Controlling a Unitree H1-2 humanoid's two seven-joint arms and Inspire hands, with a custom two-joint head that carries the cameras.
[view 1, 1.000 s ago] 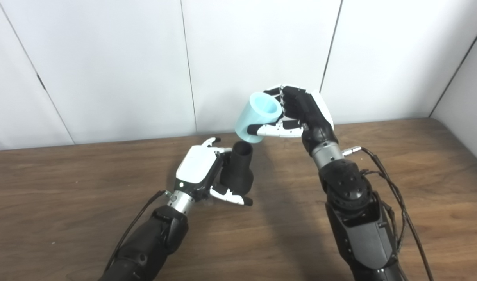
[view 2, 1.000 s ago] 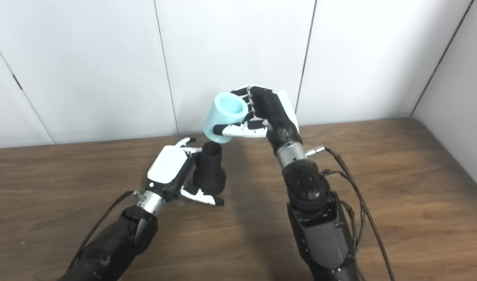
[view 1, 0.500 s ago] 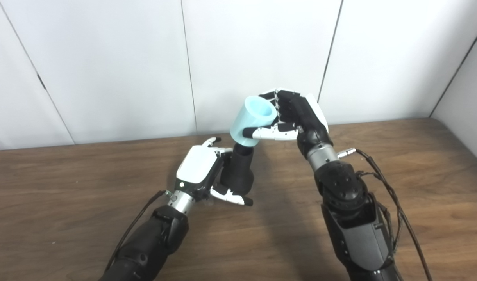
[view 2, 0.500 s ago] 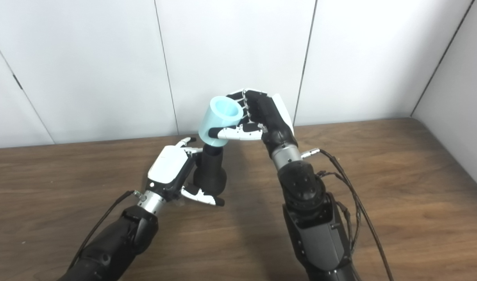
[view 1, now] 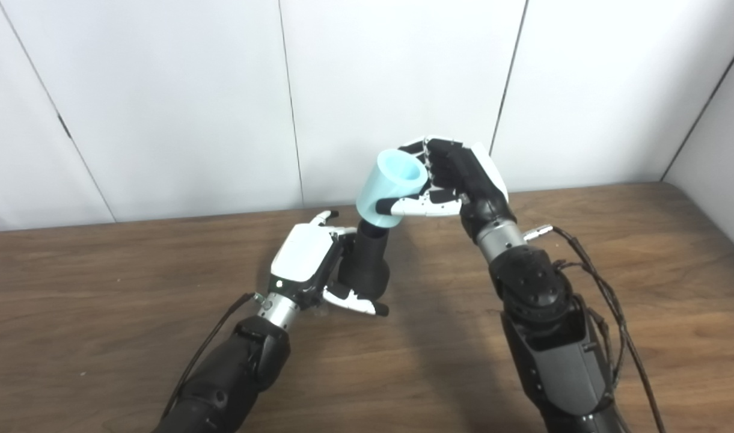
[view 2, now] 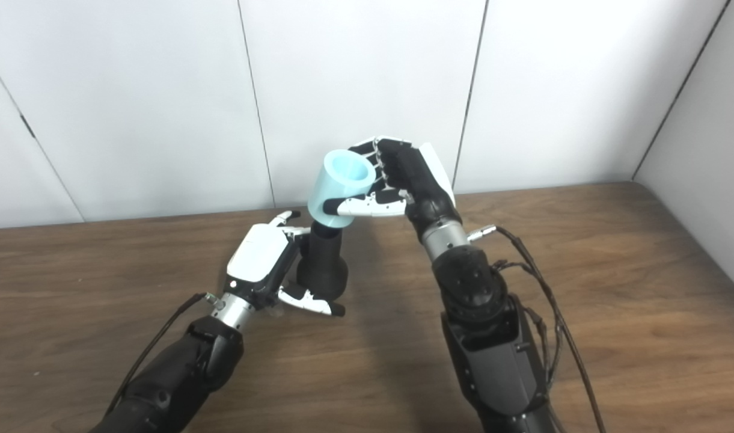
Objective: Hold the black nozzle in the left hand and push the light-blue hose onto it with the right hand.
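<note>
My hands work above a brown wooden table. My right hand is clenched around the light-blue hose, a short tilted tube, thumb across its front, open end facing up. My left hand grips the black nozzle upright, wide base in my fingers; the hose's lower rim sits over the nozzle's top, just beyond that hand
</note>
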